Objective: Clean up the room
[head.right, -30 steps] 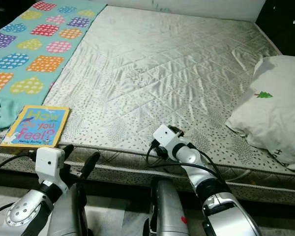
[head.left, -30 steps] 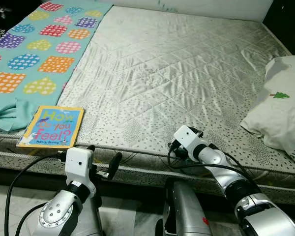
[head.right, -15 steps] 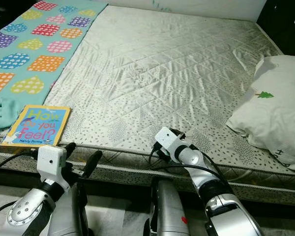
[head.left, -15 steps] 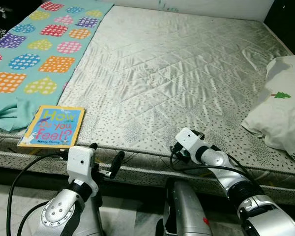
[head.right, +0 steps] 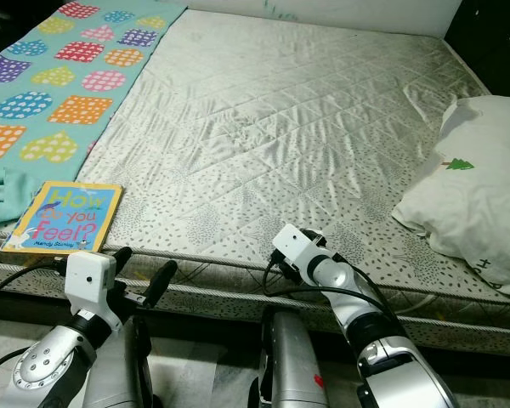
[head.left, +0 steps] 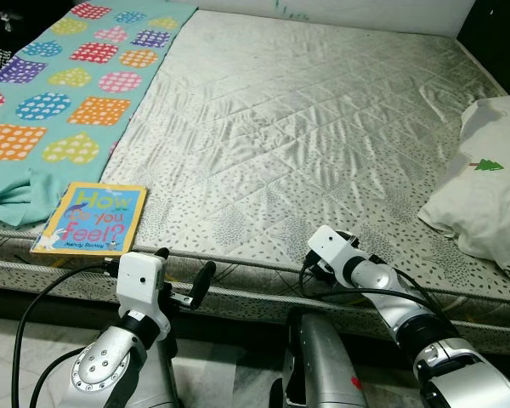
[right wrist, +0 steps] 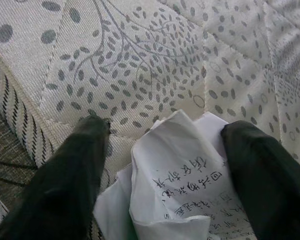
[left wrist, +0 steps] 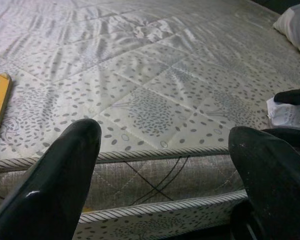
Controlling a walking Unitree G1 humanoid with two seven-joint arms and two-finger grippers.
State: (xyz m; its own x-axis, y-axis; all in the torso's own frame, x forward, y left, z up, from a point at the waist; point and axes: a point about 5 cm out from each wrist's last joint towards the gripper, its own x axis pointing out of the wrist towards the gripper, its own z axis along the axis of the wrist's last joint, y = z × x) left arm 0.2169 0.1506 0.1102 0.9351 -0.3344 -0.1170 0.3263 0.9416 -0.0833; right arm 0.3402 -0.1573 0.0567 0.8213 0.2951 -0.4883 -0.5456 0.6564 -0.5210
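Observation:
A crumpled white paper (right wrist: 180, 175) with handwriting sits between the black fingers (right wrist: 80, 170) of my right gripper (right wrist: 165, 135), which is shut on it just above the front edge of the mattress (head.left: 306, 127). The same paper (left wrist: 285, 112) appears in the left wrist view. My right wrist (head.left: 329, 246) hovers over the mattress border. My left gripper (head.left: 184, 270) is open and holds nothing, level with the mattress side. A children's book (head.left: 92, 218) with a blue and yellow cover lies flat at the front left corner.
A teal blanket (head.left: 68, 93) with coloured shapes covers the bed's left side. A white pillow (head.left: 484, 187) with a small tree print lies at the right edge. The bed frame runs dark below the mattress border (head.left: 255, 285).
My right gripper has drawn back a little toward the front edge of the mattress with the paper in it. The left gripper has hardly moved.

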